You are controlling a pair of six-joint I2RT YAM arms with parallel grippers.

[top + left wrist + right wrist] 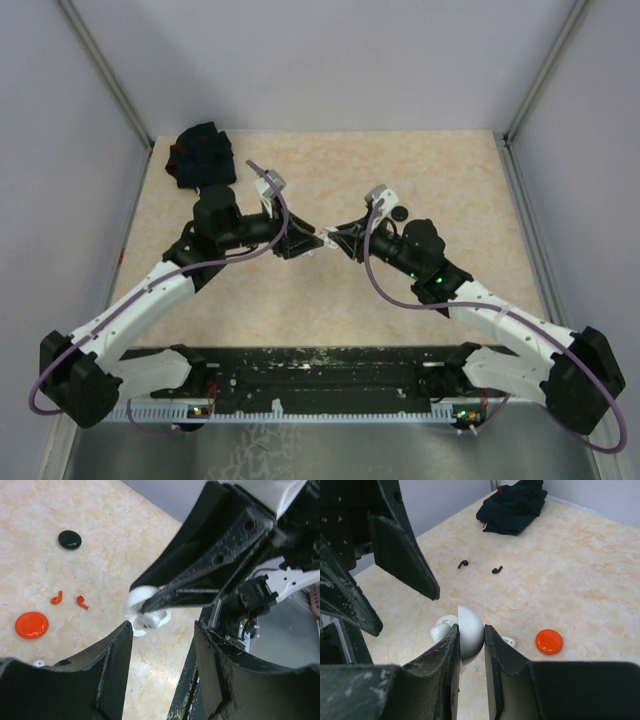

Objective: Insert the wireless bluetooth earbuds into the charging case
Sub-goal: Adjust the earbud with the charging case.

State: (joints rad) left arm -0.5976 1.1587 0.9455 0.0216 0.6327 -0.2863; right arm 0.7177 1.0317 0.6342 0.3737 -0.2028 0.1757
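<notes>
Two red earbuds (57, 598), two black earbuds (463, 564)

beige marbled tbl top (300, 310), pale lilac walls (330, 60), even light

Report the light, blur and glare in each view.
Top external: even, diffuse light, faint shadows, small items barely resolve. Left wrist: left hand's fingers dark and soft up close, white case bright with little surface detail, table crisp. Right wrist: right hand's fingers blurred in the foreground, the case's dome sharp with a mild sheen, far black bundle a touch soft.
</notes>
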